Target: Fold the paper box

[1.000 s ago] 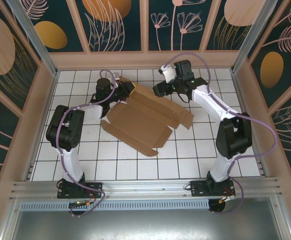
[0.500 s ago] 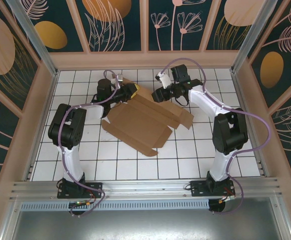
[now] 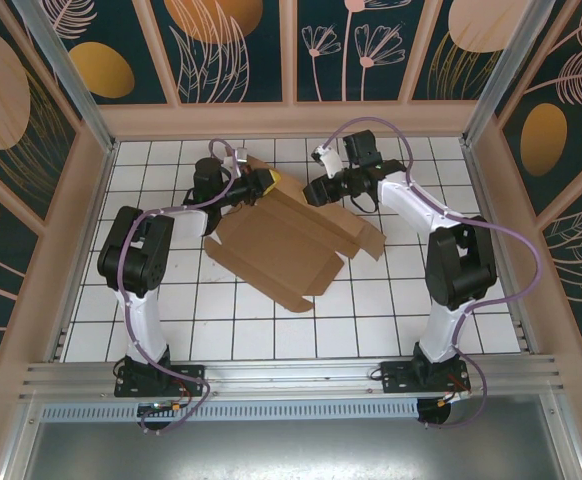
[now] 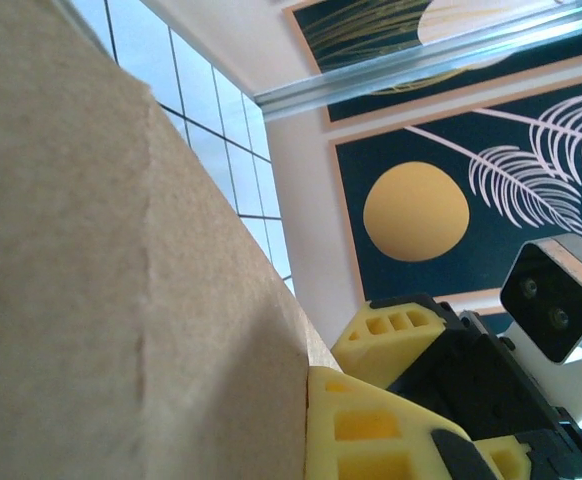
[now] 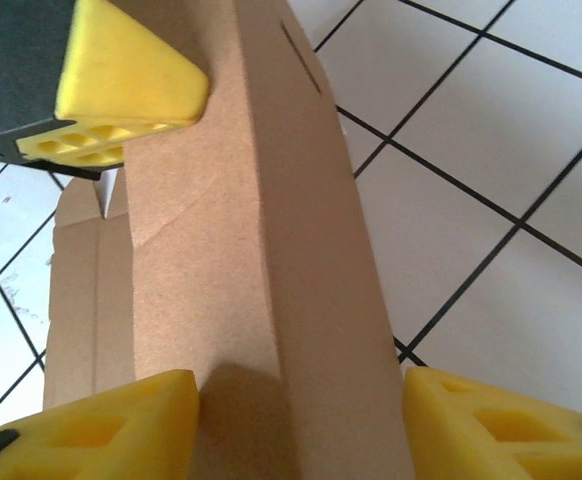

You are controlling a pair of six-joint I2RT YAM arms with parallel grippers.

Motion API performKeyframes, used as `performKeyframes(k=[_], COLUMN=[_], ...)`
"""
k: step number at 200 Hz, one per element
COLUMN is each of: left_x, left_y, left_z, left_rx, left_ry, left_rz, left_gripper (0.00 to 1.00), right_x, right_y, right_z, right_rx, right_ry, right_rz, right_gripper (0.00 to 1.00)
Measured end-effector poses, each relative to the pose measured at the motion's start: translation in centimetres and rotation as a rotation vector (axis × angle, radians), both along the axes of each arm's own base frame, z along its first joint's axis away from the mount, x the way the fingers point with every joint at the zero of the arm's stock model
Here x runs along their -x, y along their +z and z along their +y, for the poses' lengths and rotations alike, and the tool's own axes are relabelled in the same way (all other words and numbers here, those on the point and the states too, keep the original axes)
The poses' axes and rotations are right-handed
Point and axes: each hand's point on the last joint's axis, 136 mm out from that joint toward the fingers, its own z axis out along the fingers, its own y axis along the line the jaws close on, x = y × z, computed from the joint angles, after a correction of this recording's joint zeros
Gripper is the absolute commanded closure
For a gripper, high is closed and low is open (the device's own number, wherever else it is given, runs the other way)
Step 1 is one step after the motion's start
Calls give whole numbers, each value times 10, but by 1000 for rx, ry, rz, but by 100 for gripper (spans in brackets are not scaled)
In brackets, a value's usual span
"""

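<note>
White tiled floor (image 3: 271,330): paper box (image 3: 291,240) lies mid-floor, mostly flat. My left pincer (image 3: 263,181) is clamped on the box's far-left flap. My right pincer (image 5: 296,395) stands apart, straddling its raised far flap.

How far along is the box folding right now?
Early stage. Done: the far flap of the paper box looks lifted upright. In hand: the left pincer is shut on that flap, and the right pincer is open, with a finger on each side of it. Left: most of the sheet lies flat and unfolded, so nearly all the creases, side flaps and tabs remain to be folded.
</note>
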Motion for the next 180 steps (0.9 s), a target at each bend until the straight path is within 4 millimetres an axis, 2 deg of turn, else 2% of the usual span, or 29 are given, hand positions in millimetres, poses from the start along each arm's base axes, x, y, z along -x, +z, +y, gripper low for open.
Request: performKeyframes(k=[19, 35, 67, 82, 94, 116, 134, 180], left_x=[0, 1, 1, 6, 16, 32, 42, 45], left_y=[4, 12, 25, 21, 12, -1, -1, 3], left_z=[4, 12, 29, 37, 46, 60, 68, 83], left_rx=[-12, -20, -24, -28, -25, 2, 55, 81], left_ry=[63, 137, 294, 363, 417, 488, 535, 638], left_rz=[3, 2, 21, 49, 83, 128, 138, 166], left_gripper=[100, 100, 100, 100, 100, 100, 100, 100], right_x=[-1, 1, 5, 6, 5, 7, 9, 11], right_y=[6, 21, 82, 104, 114, 113, 104, 97], right_z=[-7, -18, -38, -46, -50, -54, -58, -64], right_rx=[2, -5, -101, -140, -167, -188, -204, -242], right_ry=[-63, -137, -272, -339, -379, -428, -469, -549], right_rz=[-17, -44, -121, -133, -123, -69, -6, 96], right_gripper=[43, 43, 45, 44, 43, 41, 41, 41])
